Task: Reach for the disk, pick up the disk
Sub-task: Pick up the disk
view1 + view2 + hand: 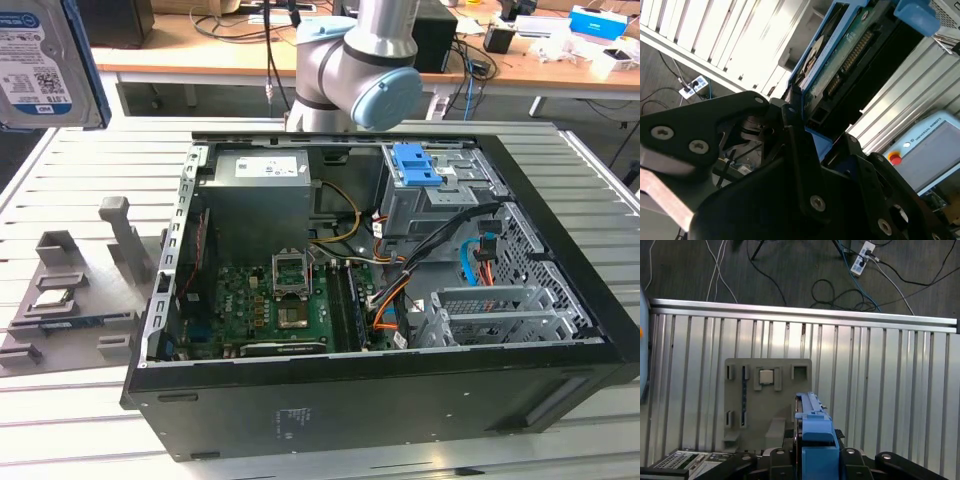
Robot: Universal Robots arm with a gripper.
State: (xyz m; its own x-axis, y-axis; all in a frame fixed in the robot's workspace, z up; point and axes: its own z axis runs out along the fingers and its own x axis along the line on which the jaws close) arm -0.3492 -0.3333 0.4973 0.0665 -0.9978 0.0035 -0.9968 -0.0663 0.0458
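One rectangular silver metal disk (45, 60) with a blue-and-white barcode label and blue plastic side rails. It is held in the air, clear of the counter, in the upper corner of the exterior view's left, and the frame edges cut it off. In the second wrist view it shows edge-on (840, 55), green circuit board and blue rail facing out. In the first wrist view one blue rail (812, 425) projects, and the rest is hidden by the claw's body.

One black claw (799, 116), clamped on the end of the disk. Its own linkages mask most of the fingertips.

One grey robot arm with pale blue joint caps (350, 55), its upper part out of frame.

One silver slatted aluminium counter (90, 420).

One flat grey plastic fixture plate (70, 300) on the counter, to the exterior view's left of the case. It carries a small square grey chip (55, 297).

One grey control pendant with a red button (935, 150), partly cut off.

One black computer case (380, 400), lying open on the counter. Contents:
- a green motherboard (270, 305)
- a grey power supply box (260, 190)
- a metal drive cage with a blue plastic latch (415, 165)
- orange and black cables (400, 290) that cross in front of the cage
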